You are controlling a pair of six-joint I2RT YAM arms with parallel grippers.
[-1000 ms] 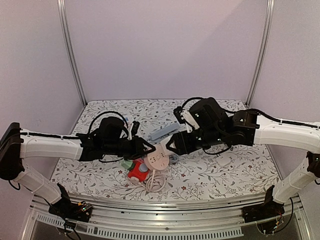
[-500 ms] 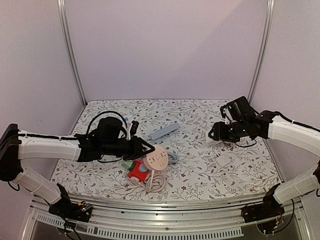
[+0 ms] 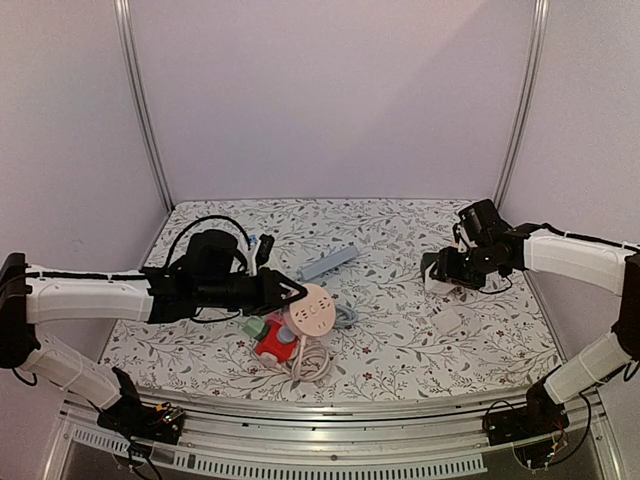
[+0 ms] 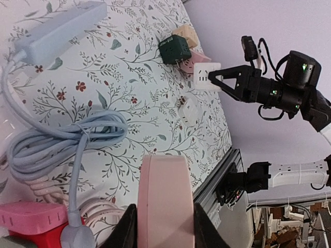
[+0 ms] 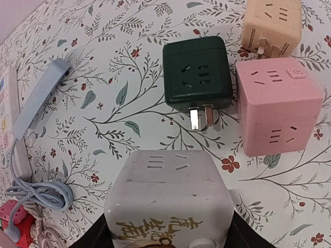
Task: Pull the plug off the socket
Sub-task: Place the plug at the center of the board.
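With plug (image 5: 168, 181) clamped in right pincer (image 5: 168, 233) at frame right, well apart from socket (image 3: 310, 313) clamped in left pincer (image 4: 164, 230) at centre, lower gently onto bare tabletop (image 5: 155, 121) beside cubes (image 5: 196, 70), then release

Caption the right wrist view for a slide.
Right hand holds a white cube adapter; green cube, pink cube and beige cube lie on floral cloth.
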